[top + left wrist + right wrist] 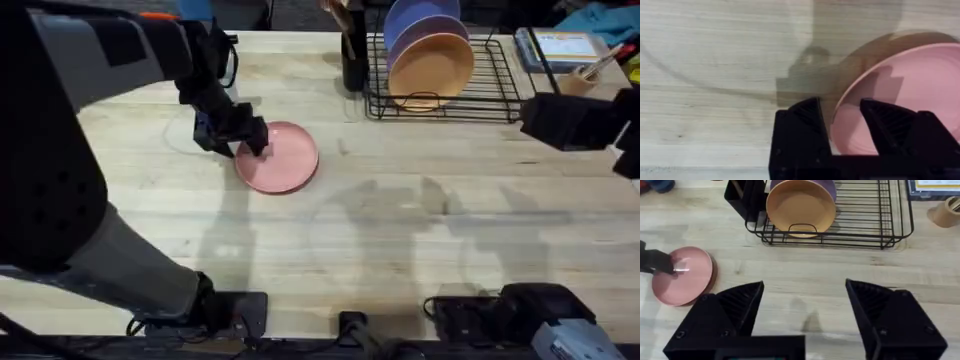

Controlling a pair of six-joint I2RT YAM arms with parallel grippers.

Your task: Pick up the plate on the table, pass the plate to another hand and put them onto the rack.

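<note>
The salmon-pink plate [283, 158] lies on the wooden table [400, 240], left of centre. My left gripper [246, 139] is at the plate's left rim. In the left wrist view it [840, 117] is open, one black finger [807, 120] outside the rim and the other above the plate's [920, 80] inner surface. My right gripper [805, 300] hovers open and empty over the table's right side, well away from the plate [682, 275]. The black wire rack [500, 85] stands at the back right.
The rack holds an orange plate [432, 68] with purple plates [420, 20] behind it. A black utensil holder [353, 55] stands against the rack's left end. A tablet-like item [565, 45] and a small brown cup holding sticks lie right of the rack.
</note>
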